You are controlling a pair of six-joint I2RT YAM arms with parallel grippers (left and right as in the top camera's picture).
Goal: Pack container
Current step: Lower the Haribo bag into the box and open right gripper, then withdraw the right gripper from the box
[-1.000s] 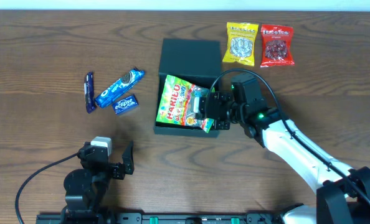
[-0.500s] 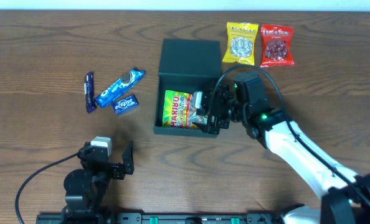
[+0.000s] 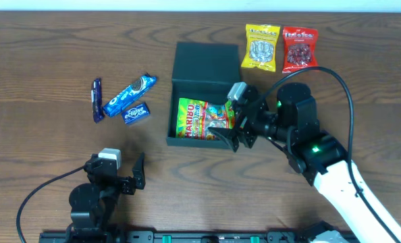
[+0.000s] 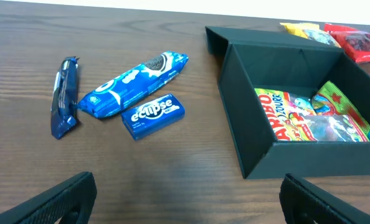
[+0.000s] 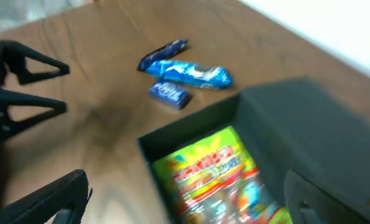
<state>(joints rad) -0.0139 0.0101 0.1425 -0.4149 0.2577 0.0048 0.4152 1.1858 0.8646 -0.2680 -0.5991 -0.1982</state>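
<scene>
Container [image 3: 206, 62] open at mid-table, lid laid back, gummy packet [image 3: 200, 118] lying flat inside. Right gripper [image 3: 233, 116] poised at its right wall, fingers spread wide, holding nothing. Left gripper [image 3: 117, 177] well apart near the table's front edge, likewise spread and empty.

The container [image 3: 204, 61] is dark teal, the candy bag [image 3: 202, 119] multicoloured.

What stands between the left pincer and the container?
Nothing visible. Only bare table lies between the left pincer and the container; the blue snacks lie off to the side.
</scene>
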